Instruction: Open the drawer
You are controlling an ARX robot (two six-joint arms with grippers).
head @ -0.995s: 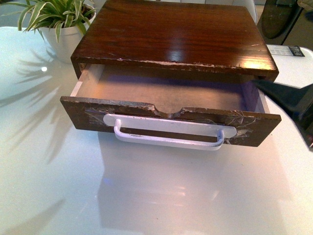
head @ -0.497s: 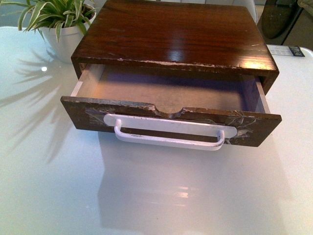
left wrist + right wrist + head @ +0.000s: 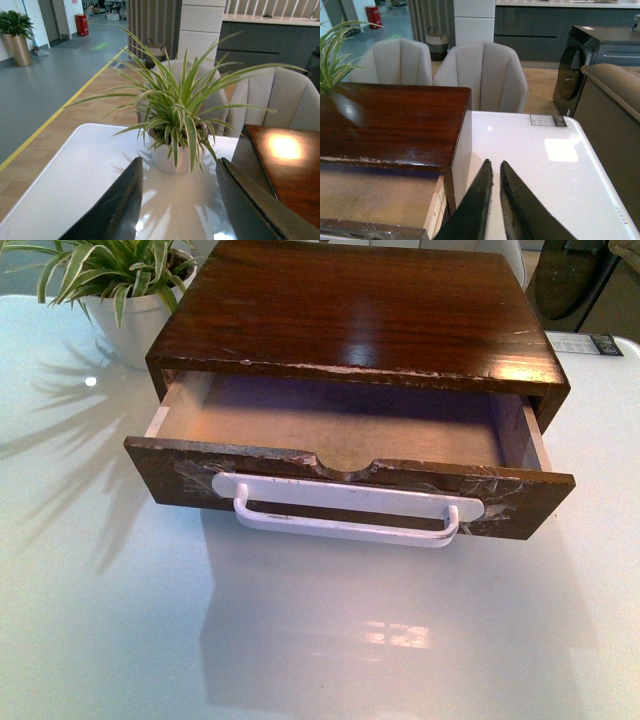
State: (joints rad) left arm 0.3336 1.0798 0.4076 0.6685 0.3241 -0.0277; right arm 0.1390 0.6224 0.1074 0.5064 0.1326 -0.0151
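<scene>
You see the drawer [image 3: 340, 455] pulled well out of its dark wooden case [image 3: 350, 310], which sits on the white worktop [image 3: 300, 640]; the pale inside is bare. Its white handle [image 3: 345, 510] runs along the taped front, just below the half-round notch in the top edge. A potted plant [image 3: 120, 285] stands behind the case's left corner, and a small label [image 3: 585, 343] lies on the worktop off its right rear corner. No arm shows in the front view. Your left claw [image 3: 177, 200] is about half open, holding nothing, facing the plant with the case beside it. Your right claw [image 3: 496, 200] is nearly closed with a thin gap, empty, above the worktop just beside the case's right wall.
</scene>
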